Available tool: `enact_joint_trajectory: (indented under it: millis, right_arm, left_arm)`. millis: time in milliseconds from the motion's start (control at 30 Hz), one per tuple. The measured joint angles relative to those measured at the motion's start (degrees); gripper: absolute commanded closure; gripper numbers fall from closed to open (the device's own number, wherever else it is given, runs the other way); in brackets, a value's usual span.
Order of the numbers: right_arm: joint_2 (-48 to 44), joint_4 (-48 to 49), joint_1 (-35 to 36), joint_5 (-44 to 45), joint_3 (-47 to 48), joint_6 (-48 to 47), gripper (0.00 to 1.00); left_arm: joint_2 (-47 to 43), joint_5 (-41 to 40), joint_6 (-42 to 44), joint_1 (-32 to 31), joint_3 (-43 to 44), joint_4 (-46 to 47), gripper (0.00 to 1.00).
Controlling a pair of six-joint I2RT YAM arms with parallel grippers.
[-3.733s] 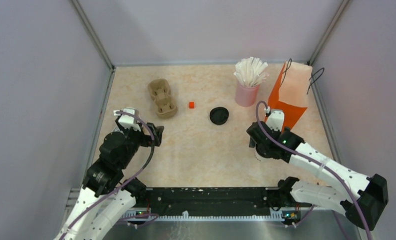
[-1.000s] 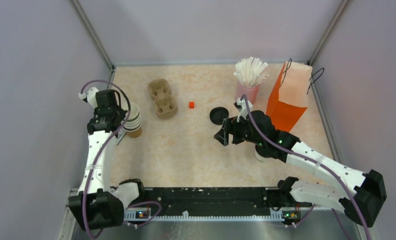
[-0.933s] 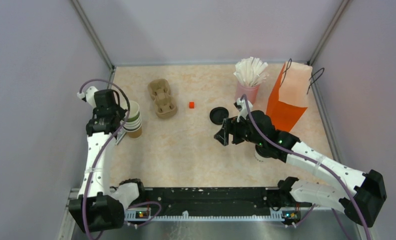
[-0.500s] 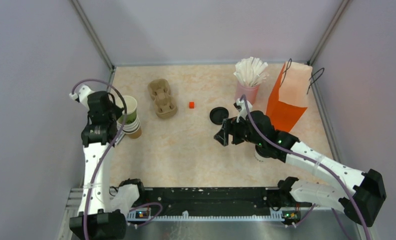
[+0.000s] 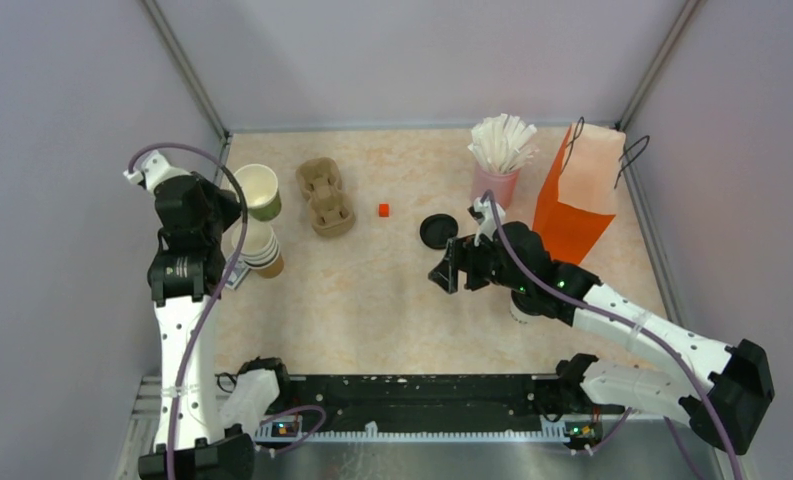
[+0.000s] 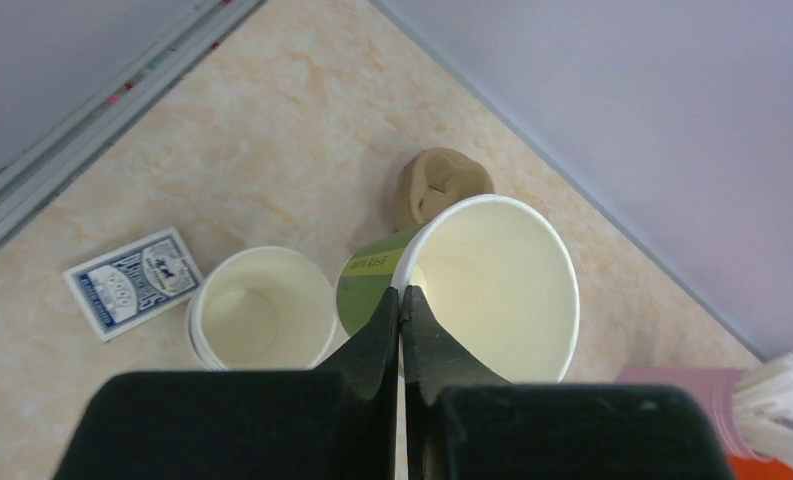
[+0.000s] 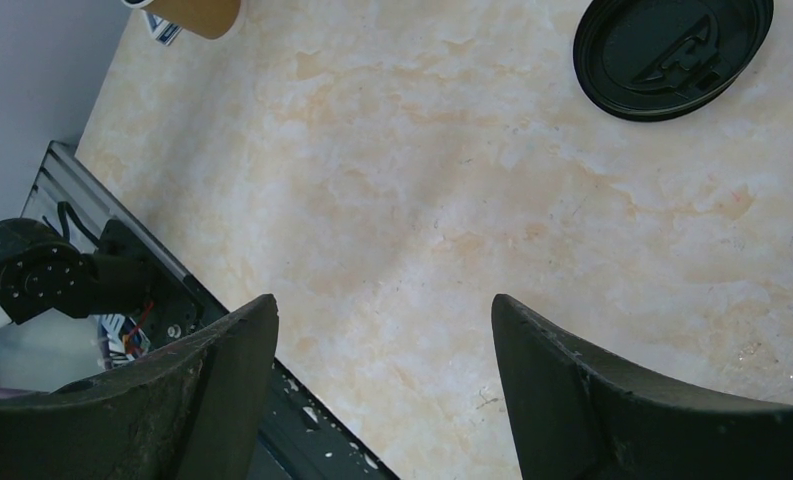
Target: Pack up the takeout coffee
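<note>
Left end effector (image 6: 400, 300) pinches the cup (image 6: 492, 285) by its rim, beside the stack (image 6: 257, 320); right end effector (image 7: 382, 335) hangs spread near the lid (image 5: 439, 231). Thin rim grip may slip, dropping the cup.

Cups first: one loose paper cup (image 5: 259, 190), olive-green outside, cream inside. One stack of cream cups (image 5: 255, 248): several nested rims, exact number unreadable. Lids: one black plastic lid (image 5: 438, 231). Carriers: one pulp cup carrier (image 5: 325, 196), two wells showing. One small red cube (image 5: 383, 210). One pink cup (image 5: 494, 188), stuffed with white straws (image 5: 502, 140), a thick bundle, too many to count. Bags: one orange paper bag (image 5: 562, 200). One blue playing-card box (image 6: 132, 280).
</note>
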Motion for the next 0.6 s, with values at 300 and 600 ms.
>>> enact_joint_trajectory:
  millis: [300, 600]
  right_arm:
    - [-4.44, -6.71, 0.02, 5.22, 3.96, -0.48, 0.22]
    - [-12.96, -12.33, 0.07, 12.37, 5.73, -0.96, 0.22]
  left_arm:
    - [-0.07, 26.21, 3.8, -0.52, -2.49, 4.02, 1.0]
    - [-0.48, 34.38, 4.2, -17.51, -12.46, 7.23, 1.0]
